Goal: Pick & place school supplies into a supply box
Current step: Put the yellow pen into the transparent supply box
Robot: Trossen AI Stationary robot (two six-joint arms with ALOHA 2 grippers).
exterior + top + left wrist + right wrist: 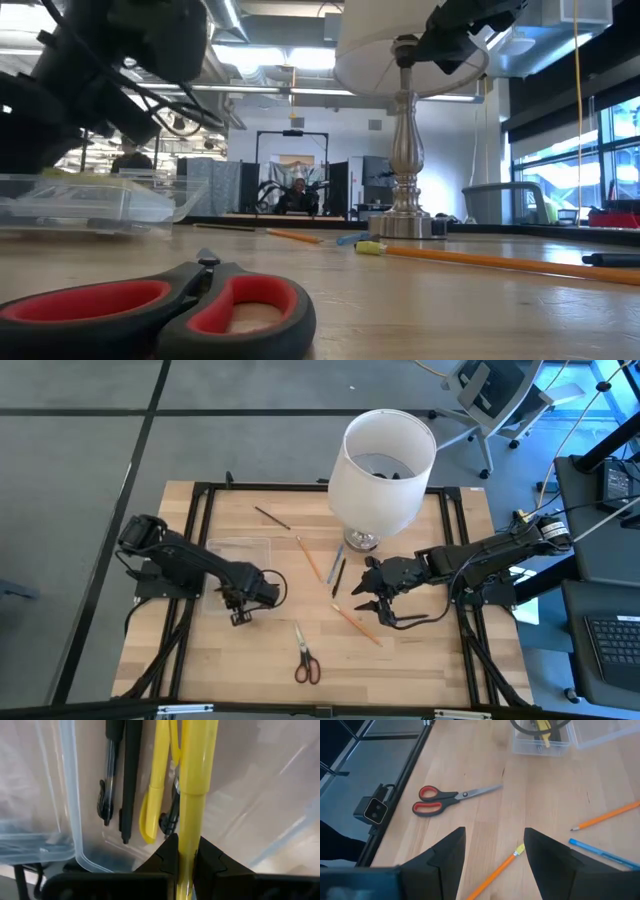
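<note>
Yellow marked the pen (192,795) clamped between the fingers of the left claw (240,605), which hung over the near end of the clear supply box (238,550) at the bench's left side. The pen's long axis ran roughly along the pens (131,770) already lying in the box, so releasing it there looked like the step in hand. Toward the middle, red-handled scissors (306,657) lay flat near the front edge, between the two arms. To the right, an orange pencil (356,622) lay on a diagonal just beside the right claw (375,607), whose fingers stood apart and empty above it; the right arm was clearly the nearer one, and its fingers would probably need to straddle the pencil across its length. Farther back, more pencils (308,558) lay loose beside a white-shaded lamp (385,458). Pale wooden planks formed the bench (420,660), framed in black rails; beyond it stood a workshop room, with a person seated far off.
</note>
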